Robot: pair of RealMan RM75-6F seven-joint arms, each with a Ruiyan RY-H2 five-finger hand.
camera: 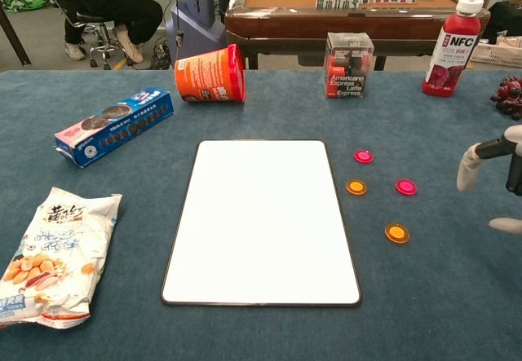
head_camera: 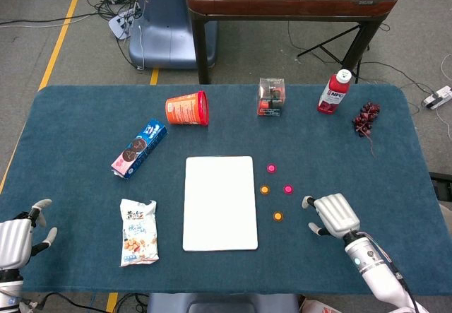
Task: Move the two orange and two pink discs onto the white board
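The white board (head_camera: 220, 203) is found lying flat at the centre of the blue table (head_camera: 70, 108), its surface bare. All four discs are located on the cloth to the right of the board, none touching it. The upper pink disc (head_camera: 271, 168) is seen highest in the group; the second pink disc (head_camera: 288, 189) lies lower and further right. One orange disc (head_camera: 265, 190) is placed just beside the board's right edge, and the other orange disc (head_camera: 278, 216) is lowest of the four.

The right hand (head_camera: 332, 214) is observed at the lower right of the head view, near the lower orange disc but apart from it, with fingers spread and nothing held. In the chest view only its fingertips (camera: 469, 168) are shown, at the right edge. The left hand (head_camera: 18, 237) is recorded at the lower left corner, fingers apart, nothing held.

Along the upper part of the table are noted a tipped orange cup (head_camera: 187, 108), a clear box (head_camera: 272, 97), a red bottle (head_camera: 334, 91) and dark grapes (head_camera: 366, 119). A biscuit box (head_camera: 139, 148) and a snack bag (head_camera: 138, 232) are seen left of the board.
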